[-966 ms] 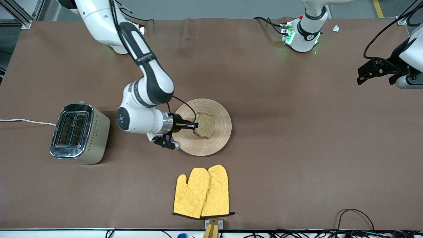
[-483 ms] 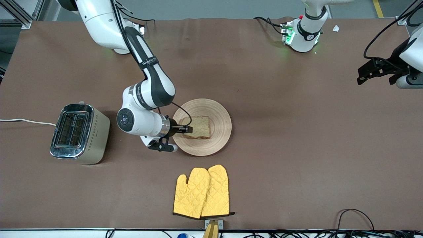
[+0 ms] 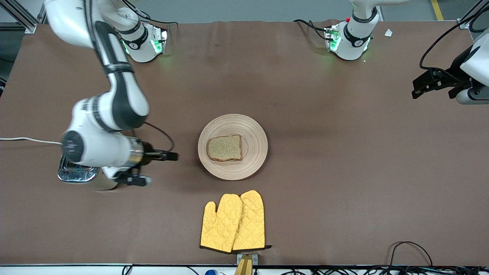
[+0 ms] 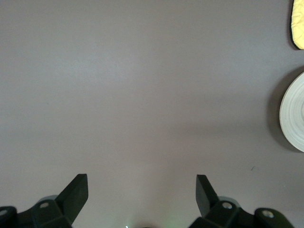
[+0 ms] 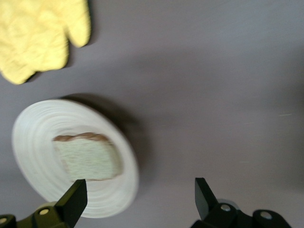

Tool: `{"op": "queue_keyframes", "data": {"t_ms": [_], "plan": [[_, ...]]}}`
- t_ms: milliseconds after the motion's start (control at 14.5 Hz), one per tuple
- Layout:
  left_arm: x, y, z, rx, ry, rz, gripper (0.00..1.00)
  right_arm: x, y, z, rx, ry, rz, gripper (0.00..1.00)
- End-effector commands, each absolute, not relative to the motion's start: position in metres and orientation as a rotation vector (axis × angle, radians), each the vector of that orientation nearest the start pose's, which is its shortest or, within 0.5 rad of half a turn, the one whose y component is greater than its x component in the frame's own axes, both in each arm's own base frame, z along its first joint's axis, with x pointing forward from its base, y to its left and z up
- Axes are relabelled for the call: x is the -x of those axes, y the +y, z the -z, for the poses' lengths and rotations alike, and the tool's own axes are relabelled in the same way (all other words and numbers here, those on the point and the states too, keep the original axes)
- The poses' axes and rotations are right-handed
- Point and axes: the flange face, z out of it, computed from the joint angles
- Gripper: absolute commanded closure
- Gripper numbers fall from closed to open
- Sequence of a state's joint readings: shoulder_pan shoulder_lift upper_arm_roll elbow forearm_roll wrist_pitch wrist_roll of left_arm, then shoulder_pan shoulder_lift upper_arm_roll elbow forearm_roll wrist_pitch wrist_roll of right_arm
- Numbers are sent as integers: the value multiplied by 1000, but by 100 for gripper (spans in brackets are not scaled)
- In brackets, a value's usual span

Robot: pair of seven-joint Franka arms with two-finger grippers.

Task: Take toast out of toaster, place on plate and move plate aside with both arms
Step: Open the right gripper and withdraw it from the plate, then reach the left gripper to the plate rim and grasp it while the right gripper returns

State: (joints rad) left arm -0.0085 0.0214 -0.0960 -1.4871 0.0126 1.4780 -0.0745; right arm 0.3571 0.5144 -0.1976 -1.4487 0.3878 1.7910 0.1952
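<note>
The toast (image 3: 224, 148) lies flat on the round wooden plate (image 3: 252, 130) in the middle of the table. My right gripper (image 3: 174, 156) is open and empty, over the table between the toaster and the plate, clear of both. In the right wrist view the right gripper (image 5: 140, 190) stands open, with the plate (image 5: 33, 142) and toast (image 5: 88, 159) off to one side of it. My left gripper (image 3: 418, 88) waits open over the left arm's end of the table. In the left wrist view the left gripper (image 4: 141, 185) is open over bare cloth, and the plate's edge (image 4: 294, 114) shows.
A silver toaster (image 3: 74, 175) stands at the right arm's end, mostly hidden under the right arm. Two yellow oven mitts (image 3: 233, 221) lie nearer the front camera than the plate; they also show in the right wrist view (image 5: 38, 33) and the left wrist view (image 4: 298, 23).
The right gripper let go of the toast, which went from tilted to flat on the plate. The right arm drew back toward the toaster. The left arm has not moved.
</note>
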Motion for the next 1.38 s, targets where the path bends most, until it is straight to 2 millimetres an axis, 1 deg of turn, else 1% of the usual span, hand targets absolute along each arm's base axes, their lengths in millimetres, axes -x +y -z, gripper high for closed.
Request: {"op": "queue_keyframes", "data": {"t_ms": [0,69,138,207,276,345,414,483,552,621,690,759,828,897,966,1034,1103,1172,1241,1310], "plan": [[-563,-60,-631,3143,63,-94,0,-662,112,-414,2965,100,-255,0],[-571,-62,-621,3177,69,-122,0,-661,92,-423,3005,81,-243,0],[-577,-67,-609,3248,79,-166,0,-660,66,-429,3043,64,-249,0],[-587,-63,-593,3322,48,-201,0,-659,46,-437,3067,45,-247,0],[-599,-58,-578,3389,7,-214,0,-656,32,-446,3090,7,-253,0],[-608,-61,-558,3432,2,-263,0,-651,6,-455,3095,22,-264,0],[-616,-66,-538,3459,40,-307,0,-646,-9,-465,3090,44,-266,0],[-626,-69,-520,3484,85,-307,0,-642,-18,-476,3090,59,-249,0],[-636,-75,-496,3517,145,-312,0,-638,-30,-490,3096,64,-221,0],[-644,-81,-472,3550,192,-314,0,-633,-38,-500,3110,47,-219,0],[-650,-93,-444,3587,250,-310,0,-626,-54,-516,3113,21,-194,0],[-654,-107,-421,3622,309,-292,0,-619,-63,-531,3111,2,-157,0],[-659,-119,-397,3651,344,-273,0,-611,-67,-546,3116,3,-127,0],[-662,-132,-375,3675,377,-274,0,-597,-72,-561,3123,9,-104,0],[-665,-147,-351,3703,419,-270,0,-581,-74,-571,3121,17,-85,0],[-668,-159,-330,3730,454,-244,0,-567,-72,-580,3128,9,-66,0],[-670,-169,-311,3771,456,-216,0,-557,-72,-589,3138,10,-55,0],[-667,-184,-291,3827,429,-218,0,-552,-73,-596,3138,12,-45,0],[-665,-192,-270,3862,389,-230,0,-548,-74,-602,3138,12,-50,0],[-659,-209,-251,3891,372,-205,0,-548,-74,-611,3138,10,-50,0]]}}
